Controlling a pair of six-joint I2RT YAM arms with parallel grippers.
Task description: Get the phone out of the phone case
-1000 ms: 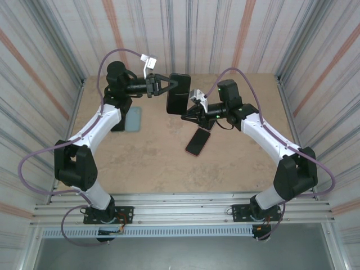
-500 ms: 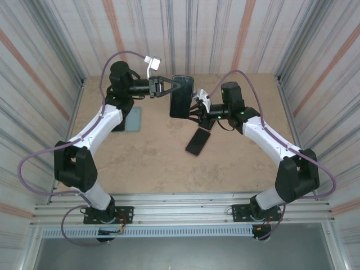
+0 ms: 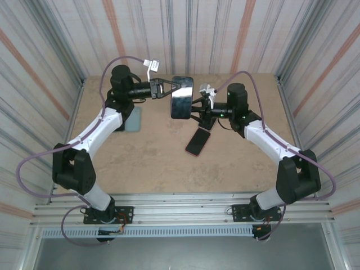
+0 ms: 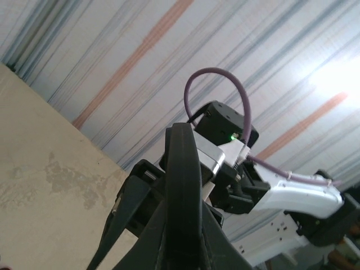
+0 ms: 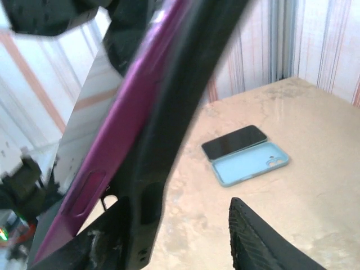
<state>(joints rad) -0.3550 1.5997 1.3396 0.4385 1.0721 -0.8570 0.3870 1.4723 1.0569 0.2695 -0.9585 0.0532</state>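
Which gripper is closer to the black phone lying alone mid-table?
Right. The right gripper hangs just beyond the lone phone; the left gripper is farther to its left, gripping the cased phone.

We see a light blue phone case [image 5: 251,163] lying open-side up on the bench [image 3: 157,163], a dark phone [image 5: 234,142] just beside it. Another black phone [image 3: 198,142] lies mid-bench, with striped walls [image 3: 225,34] around.
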